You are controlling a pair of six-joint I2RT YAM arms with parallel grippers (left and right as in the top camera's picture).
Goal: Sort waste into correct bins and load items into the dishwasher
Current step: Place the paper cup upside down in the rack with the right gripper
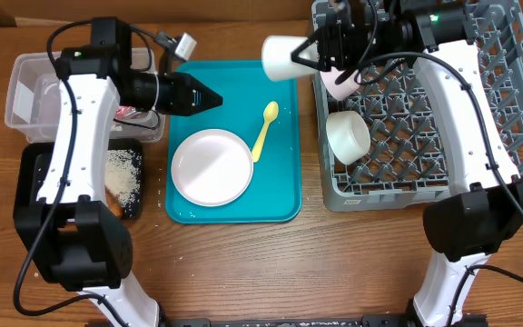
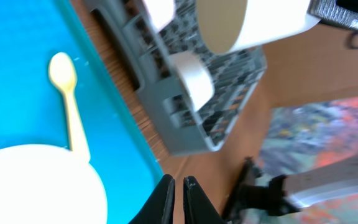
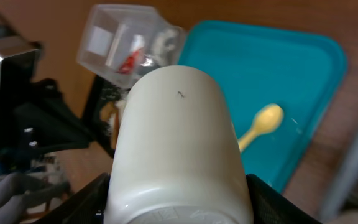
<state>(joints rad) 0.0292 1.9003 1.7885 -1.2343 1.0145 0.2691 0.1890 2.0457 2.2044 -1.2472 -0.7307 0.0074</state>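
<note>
With two cups [image 1: 348, 136] in the rack [image 1: 508, 113], your right gripper [image 1: 319, 52] grips a third cup [image 1: 284, 57] over its left edge, left gripper [image 1: 214, 98] closed empty; plate [image 1: 210, 166], spoon [image 1: 264, 130] still to load.

Here we go: cup [image 1: 284, 56], cup [image 1: 347, 136], cup [image 1: 338, 86], the third half hidden, and that makes three. Plate [image 1: 211, 166], just the one. Spoon [image 1: 263, 130], one, yellow. One teal tray [image 1: 280, 186]. One grey rack [image 1: 507, 91]. Over at the side, a clear tub [image 1: 16, 91] and a black tub [image 1: 31, 173], so two tubs. And two arms on show: left arm [image 1: 75, 118], right arm [image 1: 461, 82].
</note>
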